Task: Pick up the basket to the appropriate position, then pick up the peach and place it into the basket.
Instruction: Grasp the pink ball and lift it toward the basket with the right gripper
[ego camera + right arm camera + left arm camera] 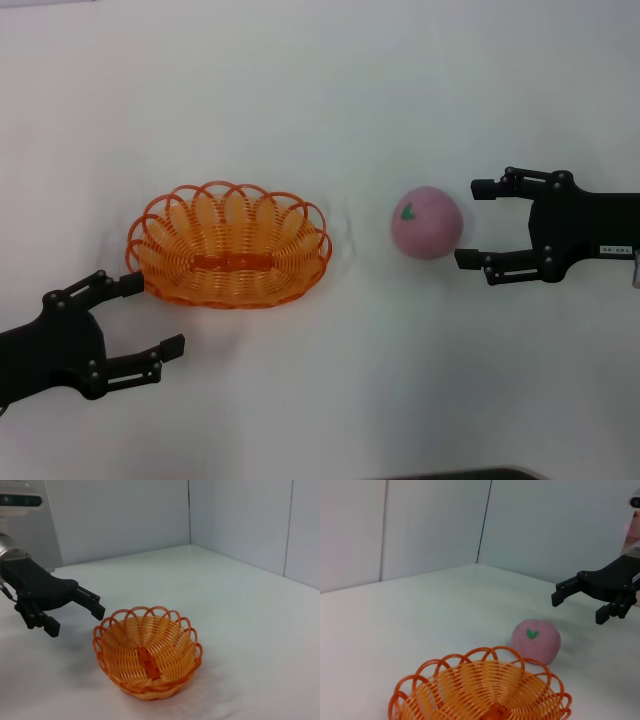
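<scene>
Open table (330,90) surrounds the basket (229,245); only the peach (427,222) stands near its right end.

- 1 orange basket (229,246), left of centre on the table.
- 1 pink peach (427,222), to the right of the basket.
- 2 black grippers: 1 left gripper (148,317) near left, 1 right gripper (474,222) far right.
</scene>
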`<state>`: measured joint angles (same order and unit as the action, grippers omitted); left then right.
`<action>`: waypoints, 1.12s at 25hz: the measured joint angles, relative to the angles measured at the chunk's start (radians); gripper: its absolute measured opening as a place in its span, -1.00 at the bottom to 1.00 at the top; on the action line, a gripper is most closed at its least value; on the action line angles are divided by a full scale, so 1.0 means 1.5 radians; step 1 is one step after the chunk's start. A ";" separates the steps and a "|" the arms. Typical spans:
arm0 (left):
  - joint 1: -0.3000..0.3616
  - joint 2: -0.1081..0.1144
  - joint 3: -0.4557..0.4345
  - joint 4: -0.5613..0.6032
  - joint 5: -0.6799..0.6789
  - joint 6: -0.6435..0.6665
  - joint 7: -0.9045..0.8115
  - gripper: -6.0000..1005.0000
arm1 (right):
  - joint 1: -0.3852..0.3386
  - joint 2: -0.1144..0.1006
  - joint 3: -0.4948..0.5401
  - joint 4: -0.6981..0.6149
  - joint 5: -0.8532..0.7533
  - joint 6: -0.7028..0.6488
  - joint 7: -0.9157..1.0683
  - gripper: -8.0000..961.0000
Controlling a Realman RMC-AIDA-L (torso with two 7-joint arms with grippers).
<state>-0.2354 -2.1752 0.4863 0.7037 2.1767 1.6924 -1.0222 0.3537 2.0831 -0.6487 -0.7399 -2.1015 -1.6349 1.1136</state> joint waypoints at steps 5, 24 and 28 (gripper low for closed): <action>0.000 0.000 -0.002 0.000 0.000 0.000 0.001 0.86 | 0.001 -0.005 0.001 0.000 0.000 -0.001 0.040 0.91; 0.001 0.001 -0.004 0.000 0.000 0.009 0.001 0.86 | 0.070 -0.022 -0.002 -0.087 -0.109 -0.015 0.382 0.89; 0.002 0.001 -0.002 0.000 0.000 0.010 0.001 0.86 | 0.093 -0.020 -0.004 -0.094 -0.131 0.008 0.424 0.88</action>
<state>-0.2325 -2.1737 0.4840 0.7040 2.1767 1.7067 -1.0201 0.4930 2.0528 -0.6547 -0.8811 -2.2988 -1.6231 1.7497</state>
